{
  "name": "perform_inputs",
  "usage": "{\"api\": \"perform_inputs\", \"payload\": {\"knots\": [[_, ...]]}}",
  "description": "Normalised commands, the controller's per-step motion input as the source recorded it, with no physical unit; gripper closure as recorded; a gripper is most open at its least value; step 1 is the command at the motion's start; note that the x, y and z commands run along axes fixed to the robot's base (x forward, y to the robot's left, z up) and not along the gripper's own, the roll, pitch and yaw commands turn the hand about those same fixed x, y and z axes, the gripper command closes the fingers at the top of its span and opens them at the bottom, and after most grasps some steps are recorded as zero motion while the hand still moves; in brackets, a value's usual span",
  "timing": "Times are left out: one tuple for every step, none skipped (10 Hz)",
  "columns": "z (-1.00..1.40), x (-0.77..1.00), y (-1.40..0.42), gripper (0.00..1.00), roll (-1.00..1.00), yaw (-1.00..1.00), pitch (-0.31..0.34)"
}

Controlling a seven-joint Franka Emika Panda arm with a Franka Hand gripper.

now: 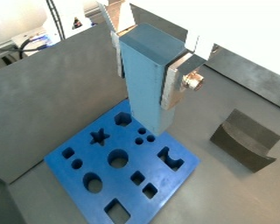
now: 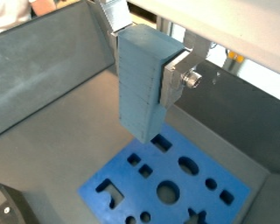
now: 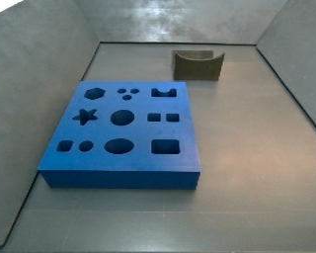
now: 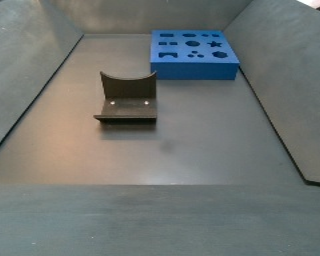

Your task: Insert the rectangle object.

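Wrist views both show the gripper [image 1: 150, 63] up in the air, jaws clamped on the rectangle object [image 1: 146, 83], silver plates pressed against its two opposite faces near the upper end. Block hangs upright, lower end clear above the blue board [image 1: 122, 163] and not touching it; in a wrist view [image 2: 143, 87] the block's lower end sits over the board's far edge, though exact alignment with any hole is hard to call from this angle. Board lies flat on the bench [image 3: 253, 188], holes showing: star, circles, ovals, squares, a notched cutout. Side views show the board [image 3: 121, 133] and the olive-grey U-shaped block [image 3: 197, 65] only; gripper and rectangle object are out of frame there. U-block stands well apart from the board, near the back wall in a side view, and closer to the camera with its open side facing up in a side view [image 4: 125, 98], board behind it [image 4: 194, 52] against the far wall. Grey walls surround the bench on all sides.
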Motion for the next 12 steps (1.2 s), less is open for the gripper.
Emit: {"api": "perform_inputs", "payload": {"knots": [[-0.85, 0.13, 0.33, 1.0, 0.09, -0.32, 0.069], [-0.63, 0.11, 0.16, 1.0, 0.06, -0.21, 0.017], [-0.49, 0.07, 0.1, 1.0, 0.06, -0.16, 0.0], [0.86, -0.01, -0.23, 1.0, 0.01, 0.08, 0.128], [0.97, -0.05, -0.23, 1.0, 0.0, 0.11, 0.147], [0.64, -0.04, -0.15, 1.0, 0.0, 0.09, 0.148], [0.29, 0.03, -0.08, 1.0, -0.02, 0.05, 0.125], [-0.67, 0.22, -0.72, 1.0, 0.0, -0.17, -0.101], [-0.61, 0.17, -0.69, 1.0, -0.03, -0.2, -0.104], [-0.61, 0.17, -0.69, 1.0, -0.03, -0.2, -0.103], [-0.78, 0.31, -0.61, 1.0, 0.0, -0.19, -0.097], [-1.0, 0.53, -0.49, 1.0, 0.0, -0.17, -0.02]]}}
